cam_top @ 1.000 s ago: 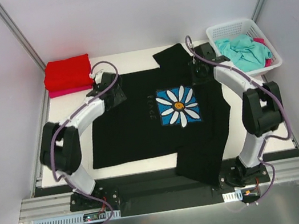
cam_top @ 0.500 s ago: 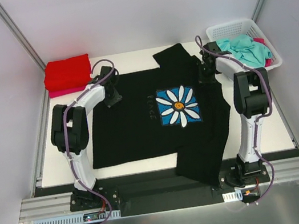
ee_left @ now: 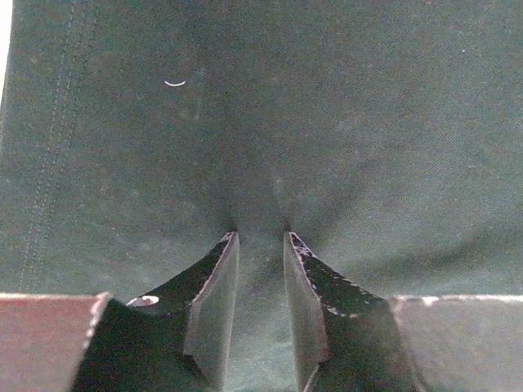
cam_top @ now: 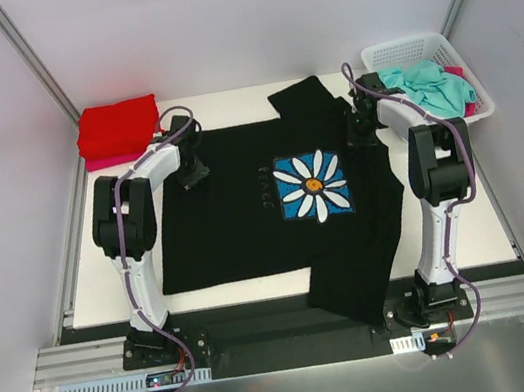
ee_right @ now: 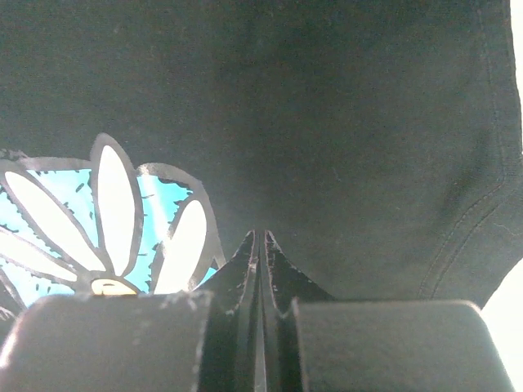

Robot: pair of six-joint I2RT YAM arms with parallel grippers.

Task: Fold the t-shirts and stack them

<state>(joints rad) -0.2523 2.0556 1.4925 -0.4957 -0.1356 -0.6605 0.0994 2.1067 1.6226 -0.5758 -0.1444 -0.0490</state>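
The black t-shirt (cam_top: 246, 219) lies spread flat on the white table (cam_top: 460, 222), with its white daisy (cam_top: 313, 187) on a blue square facing up. My left gripper (cam_top: 195, 173) presses down on the shirt's far left part. In the left wrist view its jaws (ee_left: 260, 237) stand narrowly apart with black cloth (ee_left: 327, 122) lying loose beneath them. My right gripper (cam_top: 357, 130) is down on the shirt's far right part. In the right wrist view (ee_right: 261, 233) its jaws are closed tight with no cloth between them, beside the daisy (ee_right: 114, 204).
A folded red t-shirt (cam_top: 118, 126) lies on a pink one (cam_top: 119, 160) at the far left corner. A white mesh basket (cam_top: 475, 89) at the far right holds a crumpled teal t-shirt (cam_top: 426, 88) and some pink cloth (cam_top: 471, 106). The shirt's sleeve hangs over the near edge (cam_top: 355, 291).
Both arms reached out and dropped their grippers onto the far part of the black shirt. In the last half second the left arm settled slightly; the right held still.
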